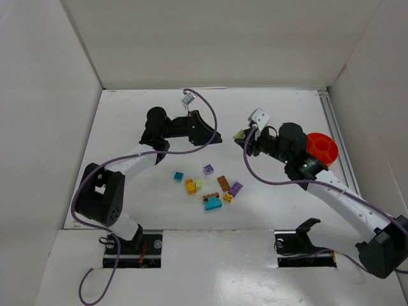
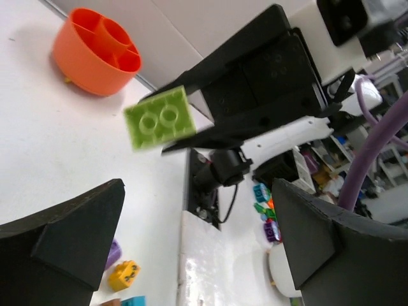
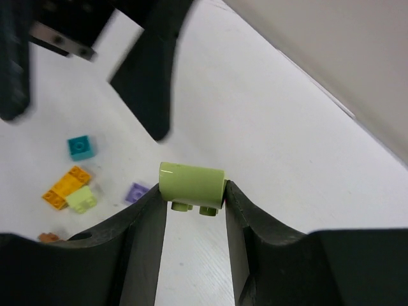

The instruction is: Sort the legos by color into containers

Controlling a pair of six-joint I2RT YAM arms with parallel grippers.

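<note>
My right gripper (image 1: 244, 138) is shut on a pale green brick (image 1: 239, 135), held above the table to the left of the orange divided bowl (image 1: 322, 150). In the right wrist view the brick (image 3: 191, 184) sits across the fingertips, studs down. My left gripper (image 1: 213, 136) is open and empty, facing the right gripper; its view shows the held brick (image 2: 159, 118) and the bowl (image 2: 95, 51). Loose bricks lie mid-table: teal (image 1: 178, 176), yellow-orange (image 1: 190, 186), purple (image 1: 208, 169), brown (image 1: 224, 183), purple (image 1: 236, 189), teal (image 1: 213, 204).
White walls enclose the table on three sides. A rail (image 1: 336, 137) runs along the right edge just beyond the bowl. Purple cables (image 1: 210, 118) loop over both arms. The arm bases stand at the near edge.
</note>
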